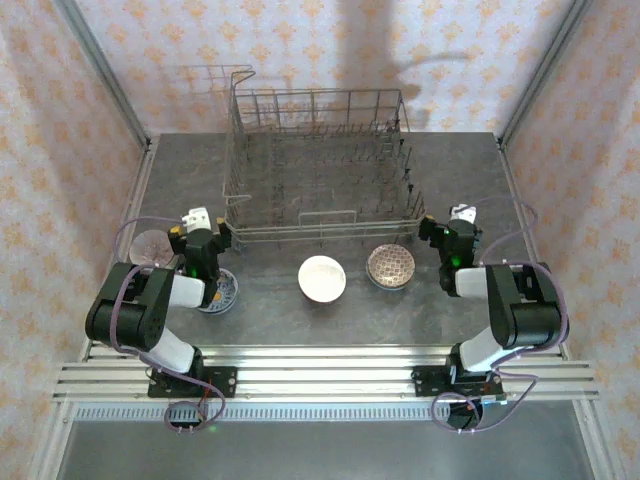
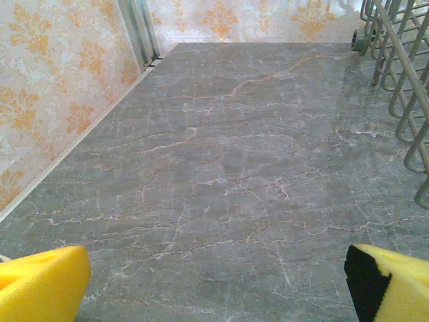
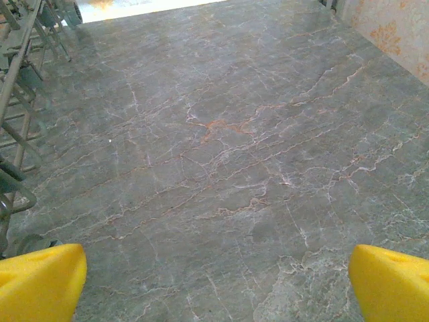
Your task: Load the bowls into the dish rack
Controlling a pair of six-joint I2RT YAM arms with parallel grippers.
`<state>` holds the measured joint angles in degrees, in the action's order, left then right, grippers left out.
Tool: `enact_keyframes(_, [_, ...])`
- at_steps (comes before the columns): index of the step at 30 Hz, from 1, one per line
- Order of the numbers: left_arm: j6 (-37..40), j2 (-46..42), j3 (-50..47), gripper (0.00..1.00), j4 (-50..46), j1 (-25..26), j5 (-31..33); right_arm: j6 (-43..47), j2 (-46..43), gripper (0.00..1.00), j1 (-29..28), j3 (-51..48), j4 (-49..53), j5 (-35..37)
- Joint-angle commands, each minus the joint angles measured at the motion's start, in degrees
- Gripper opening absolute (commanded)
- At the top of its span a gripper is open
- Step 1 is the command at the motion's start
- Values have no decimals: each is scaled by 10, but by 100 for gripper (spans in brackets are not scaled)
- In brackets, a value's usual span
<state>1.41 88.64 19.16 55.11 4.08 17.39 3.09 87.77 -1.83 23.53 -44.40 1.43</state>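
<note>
— Bowls, from the overhead view: where do they lie?
— Four on the table [image 1: 330, 320], none in the dish rack [image 1: 320, 165] at the far side. A white bowl [image 1: 322, 278] sits midway between the arms. A brown-patterned bowl [image 1: 390, 267] is just to its right. A blue-and-white bowl [image 1: 222, 293] lies partly under the left arm, with a pinkish bowl [image 1: 150, 245] out beyond it.
— And the grippers?
— The left gripper [image 1: 196, 219] and right gripper [image 1: 462, 214] flank the rack's near corners, pointing away. Every bowl lies behind their fingertips, toward the bases. I'd judge the right arm nearer the brown-patterned one, the left nearer the blue-and-white.
— Left wrist view?
— Its yellow fingers [image 2: 40, 282] are spread wide with nothing between them. Bare marble ahead, rack wires at the right edge.
— Right wrist view?
— Much alike: jaws wide apart and empty, rack wires on the left. Either arm would need to draw back and tip down to reach a bowl.
</note>
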Motion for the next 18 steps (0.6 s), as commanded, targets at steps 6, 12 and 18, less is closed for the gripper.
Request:
enact_keyframes(6, [-14, -8, 21, 100, -22, -15, -31, 3, -3, 100, 2, 7, -1, -6])
enact_keyframes(12, [-17, -8, 23, 100, -26, -23, -49, 2, -2, 100, 4, 8, 2, -11])
enact_keyframes(18, [-17, -8, 22, 100, -26, -24, -50, -4, -5, 100, 5, 5, -2, 2])
